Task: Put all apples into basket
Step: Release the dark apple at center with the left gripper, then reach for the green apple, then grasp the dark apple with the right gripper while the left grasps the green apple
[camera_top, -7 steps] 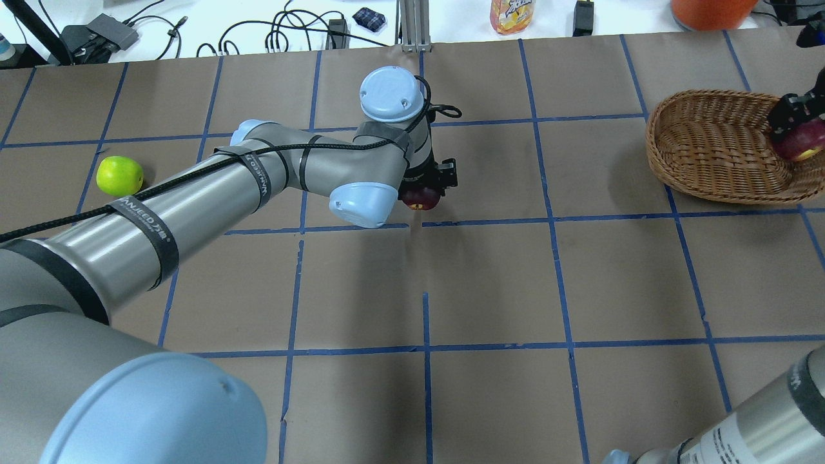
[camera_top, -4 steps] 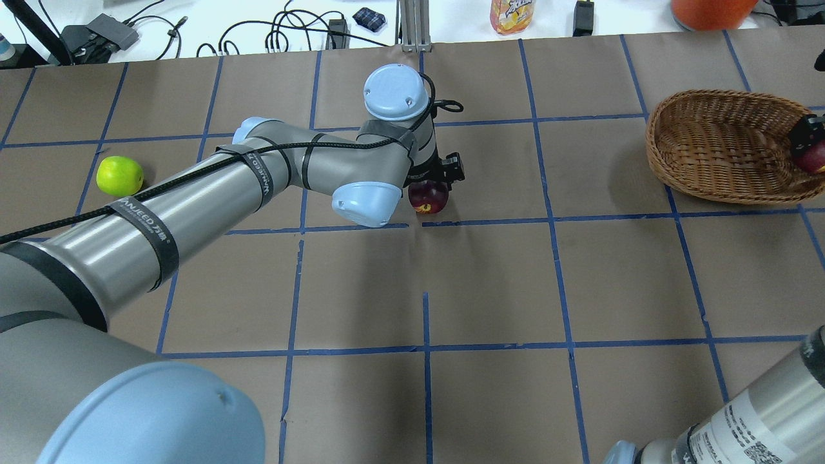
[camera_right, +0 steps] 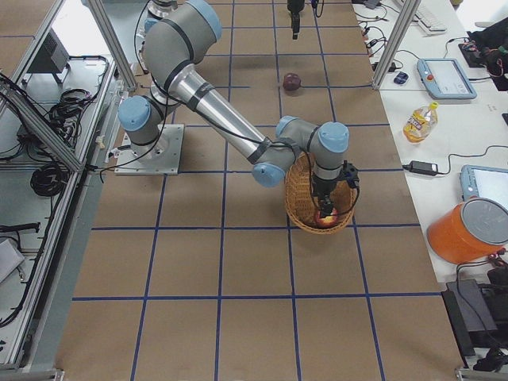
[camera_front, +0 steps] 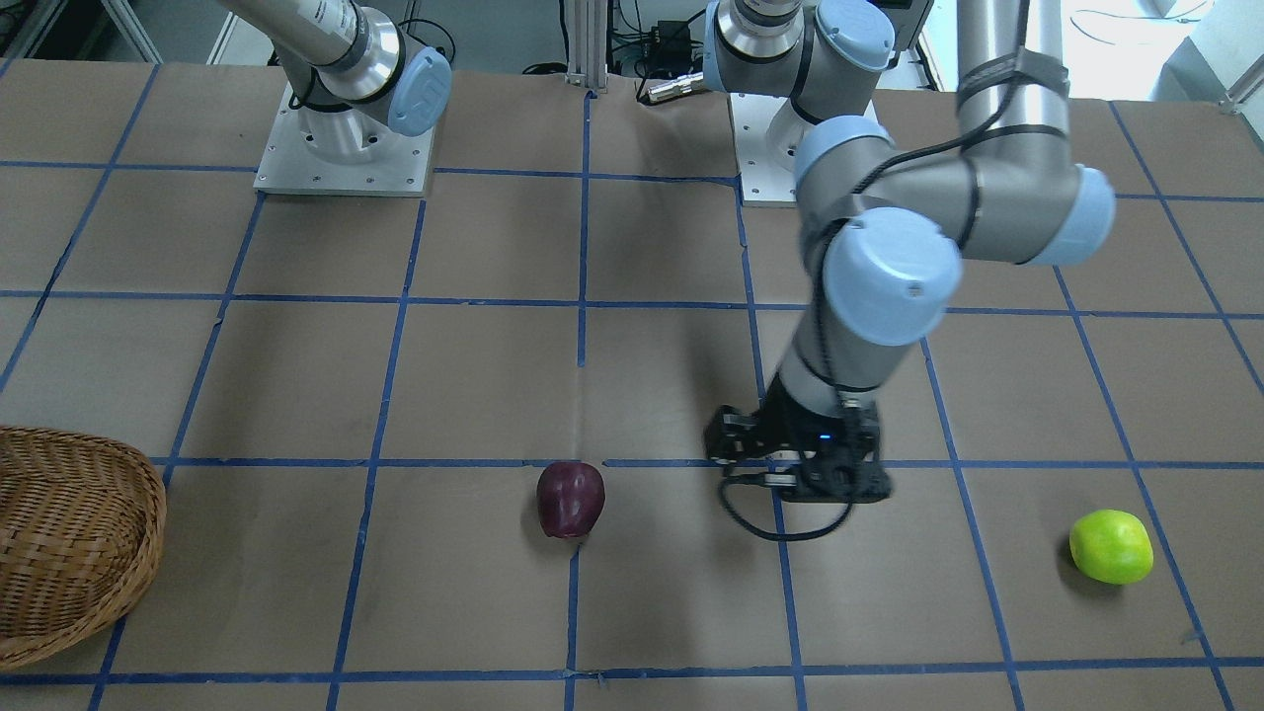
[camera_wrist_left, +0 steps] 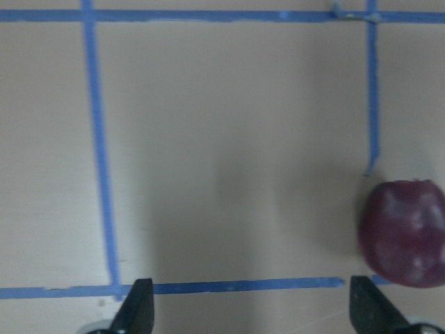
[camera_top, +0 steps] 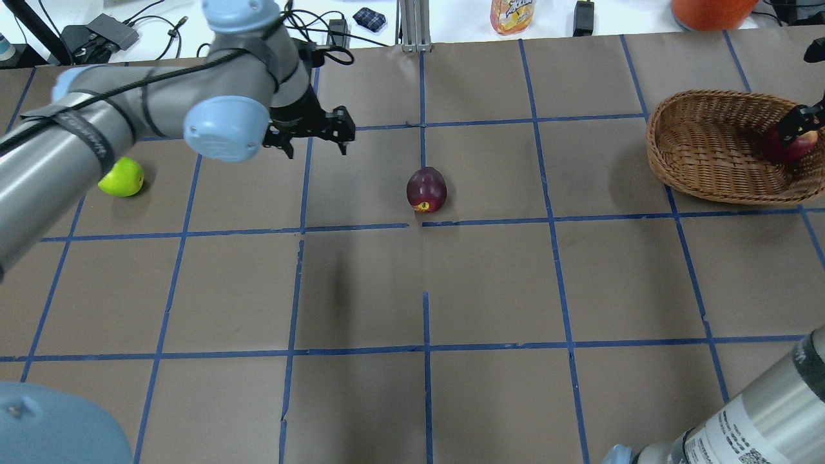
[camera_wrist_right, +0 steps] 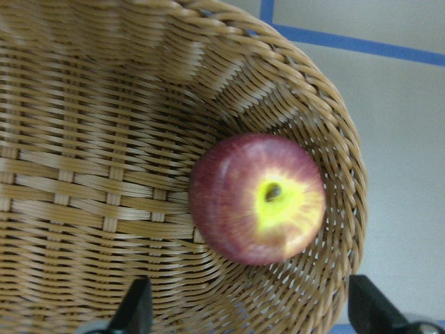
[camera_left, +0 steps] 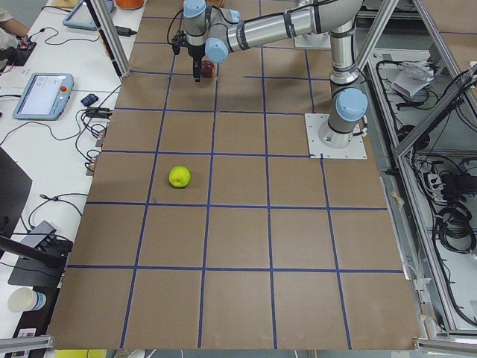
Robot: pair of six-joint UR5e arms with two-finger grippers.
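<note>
The dark purple-maroon apple (camera_top: 426, 189) lies on the table near the middle, also in the front view (camera_front: 570, 499) and at the right of the left wrist view (camera_wrist_left: 405, 233). My left gripper (camera_top: 314, 149) is open and empty, to the left of that apple. The lime green apple (camera_top: 121, 177) lies far left, partly under my left arm. The red apple with the yellow patch (camera_wrist_right: 257, 198) rests inside the wicker basket (camera_top: 709, 148) at far right. My right gripper (camera_wrist_right: 252, 313) is open just above it.
A juice bottle (camera_top: 512, 14), an orange container (camera_top: 709, 11) and cables lie on the white bench beyond the table's far edge. The arm bases (camera_front: 346, 148) stand at the robot's side. Blue tape lines grid the brown table.
My left gripper let go of the purple apple, which now sits on the table, and swung left toward the green apple. My right gripper released the red apple into the basket.
</note>
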